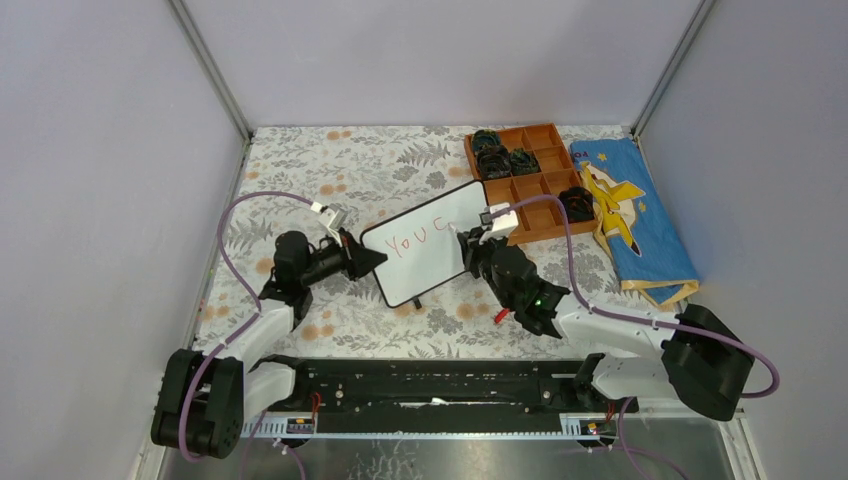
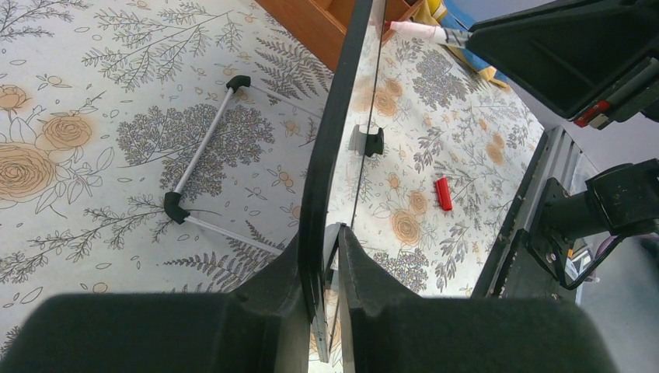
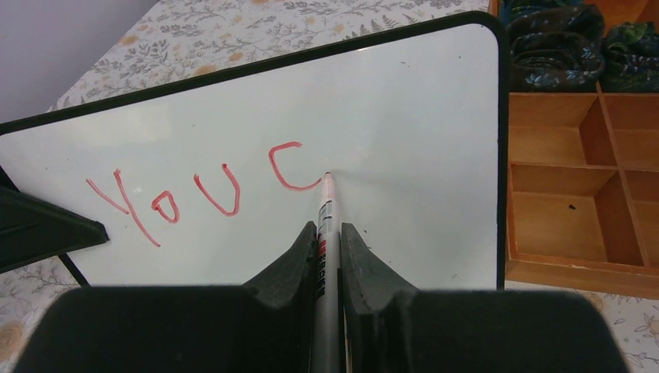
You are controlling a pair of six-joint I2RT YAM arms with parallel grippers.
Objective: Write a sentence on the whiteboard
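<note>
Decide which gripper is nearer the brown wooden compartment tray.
Right. The right gripper, holding a white marker, is beside the tray; the left gripper clamps the black-framed whiteboard's left edge.

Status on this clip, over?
Left gripper shut on whiteboard edge. Right gripper shut on marker, tip at board. Sentence reads YOU C, unfinished. Nothing blocking.

"You c" on whiteboard

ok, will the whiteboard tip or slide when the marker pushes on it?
Probably stiff: the whiteboard is a thin framed panel showing no bend. Likely light and tip-prone: the left gripper clamps its edge against the marker.
</note>
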